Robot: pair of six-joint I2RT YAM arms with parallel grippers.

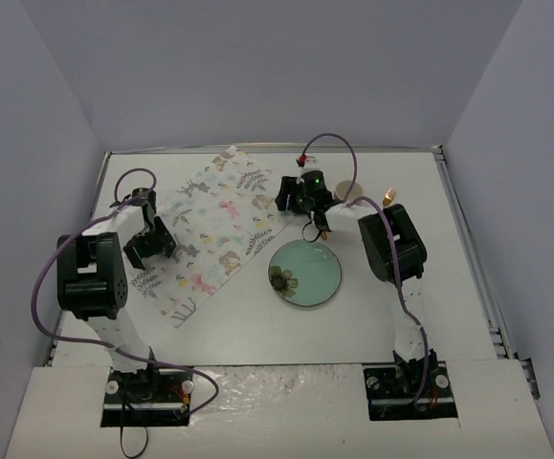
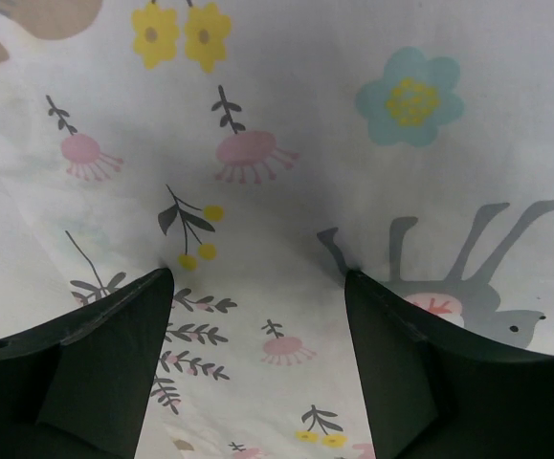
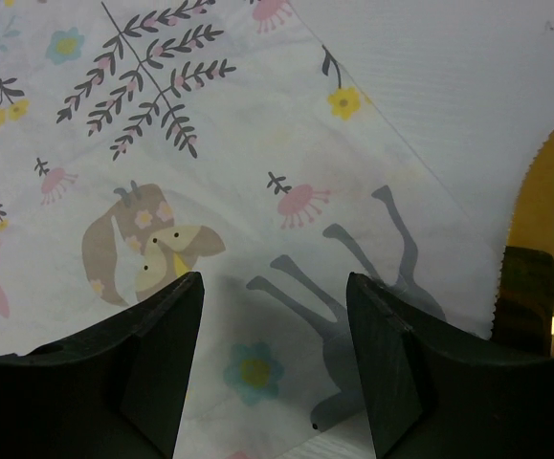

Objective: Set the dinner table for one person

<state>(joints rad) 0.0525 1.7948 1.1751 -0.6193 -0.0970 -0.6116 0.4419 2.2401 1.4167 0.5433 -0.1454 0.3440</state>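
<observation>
The white dinner table carries a cloth placemat printed with animals and leaves, lying at an angle left of centre. My left gripper is open with both fingertips down on the placemat's left part; its fingers hold nothing. My right gripper is open and empty, just above the placemat's right edge. A clear green-tinted glass plate with a pressed-flower motif lies right of the placemat. A gold knife with a serrated edge lies on the table beside the placemat's edge.
A tan cup and a small gold item sit behind the right arm. Grey walls close in the table on three sides. Purple cables loop over both arms.
</observation>
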